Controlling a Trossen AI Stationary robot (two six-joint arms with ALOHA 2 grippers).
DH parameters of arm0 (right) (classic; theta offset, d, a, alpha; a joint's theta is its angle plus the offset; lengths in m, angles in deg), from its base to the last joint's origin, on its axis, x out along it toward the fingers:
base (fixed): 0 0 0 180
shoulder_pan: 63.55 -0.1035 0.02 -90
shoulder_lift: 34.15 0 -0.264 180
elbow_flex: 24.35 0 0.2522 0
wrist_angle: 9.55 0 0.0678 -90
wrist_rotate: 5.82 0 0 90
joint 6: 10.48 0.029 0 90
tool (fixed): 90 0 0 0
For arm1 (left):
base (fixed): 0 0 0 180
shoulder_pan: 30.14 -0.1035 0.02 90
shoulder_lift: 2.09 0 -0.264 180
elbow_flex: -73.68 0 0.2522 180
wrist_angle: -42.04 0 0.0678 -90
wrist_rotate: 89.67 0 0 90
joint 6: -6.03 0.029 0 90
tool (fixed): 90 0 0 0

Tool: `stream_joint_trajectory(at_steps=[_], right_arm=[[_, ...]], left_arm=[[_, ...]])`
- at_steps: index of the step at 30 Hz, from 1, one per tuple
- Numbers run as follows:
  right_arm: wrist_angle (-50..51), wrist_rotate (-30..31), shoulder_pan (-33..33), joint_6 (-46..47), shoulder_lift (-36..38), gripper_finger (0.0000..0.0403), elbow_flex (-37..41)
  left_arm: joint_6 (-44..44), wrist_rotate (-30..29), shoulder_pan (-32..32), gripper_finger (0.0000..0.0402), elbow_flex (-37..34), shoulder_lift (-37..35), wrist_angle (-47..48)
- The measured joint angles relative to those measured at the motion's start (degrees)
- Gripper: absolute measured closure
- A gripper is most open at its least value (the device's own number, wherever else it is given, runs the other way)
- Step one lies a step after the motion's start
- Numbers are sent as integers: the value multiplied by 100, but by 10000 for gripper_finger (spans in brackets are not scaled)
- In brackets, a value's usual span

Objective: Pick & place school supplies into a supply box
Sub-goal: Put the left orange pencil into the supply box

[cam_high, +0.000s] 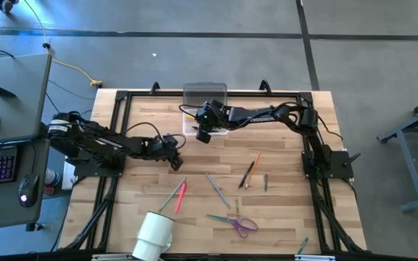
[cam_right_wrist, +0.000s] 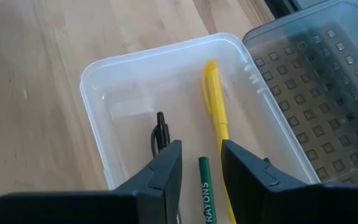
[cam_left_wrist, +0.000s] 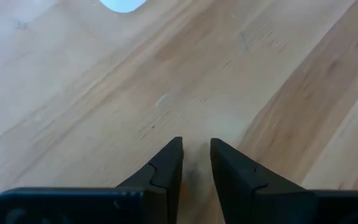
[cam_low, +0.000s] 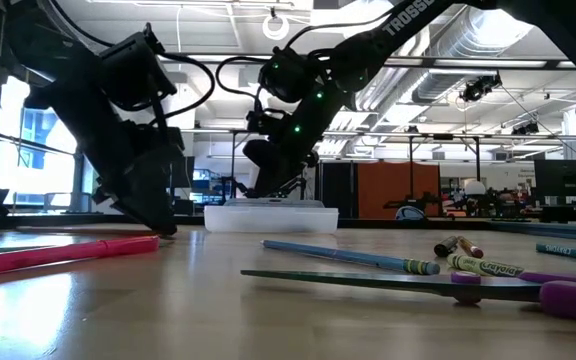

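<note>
So the left end effector (cam_high: pixel 174 161) is sitting low over bare wood on the left-centre of the table (cam_high: pixel 289 210), fingers (cam_left_wrist: pixel 166 168) a small gap apart with nothing between them in its wrist view. Nearest loose stuff to it is the pink pen (cam_high: pixel 182 194) and a grey-green pencil (cam_high: pixel 170 196) lying just to the near side of it, both with their long axis running diagonally from far-right to near-left, so the left arm looks like the obvious one to go for those, and it'd probably need to turn the wrist to come across the shaft instead of along it. A white cup (cam_high: pixel 154 233) lies tipped over at the near edge, not part of the job. Moving right, there's a blue-grey pencil (cam_high: pixel 218 190) mid-table, the purple-handled scissors (cam_high: pixel 236 222) nearer the front, then an orange pencil (cam_high: pixel 252 168) and a short dark green one (cam_high: pixel 265 182) that are closer to the right arm's side. The supply box (cam_high: pixel 207 127) is at the far centre with its ribbed grey lid (cam_right_wrist: pixel 319 87) flipped open away from the arms. The right end effector (cam_right_wrist: pixel 201 165) hangs right over the open tray, fingers parted, with a green crayon (cam_right_wrist: pixel 205 186) showing in the gap and apparently already loose, so this looks like a drop-off. Inside the tray there's also a yellow pen (cam_right_wrist: pixel 216 112) lying lengthwise and a black pen (cam_right_wrist: pixel 160 132) beside it.
</note>
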Motion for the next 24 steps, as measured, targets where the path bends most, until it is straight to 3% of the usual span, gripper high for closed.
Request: stream_joint_trajectory(at_steps=[8, 12, 19, 24], right_arm=[[9, -1, 0, -1, 2, 307, 0], [9, -2, 0, 0, 2, 308, -1], [9, -2, 0, 0, 2, 309, -2], [37, -4, 0, 0, 2, 308, -1]], left_arm=[[877, -16, -6, 351, -3, -2, 249], [1797, 146, -19, 364, 55, -37, 160], [3001, 295, -97, 327, 887, -15, 814], [3253, 482, -363, 280, 1557, -17, 1902]])
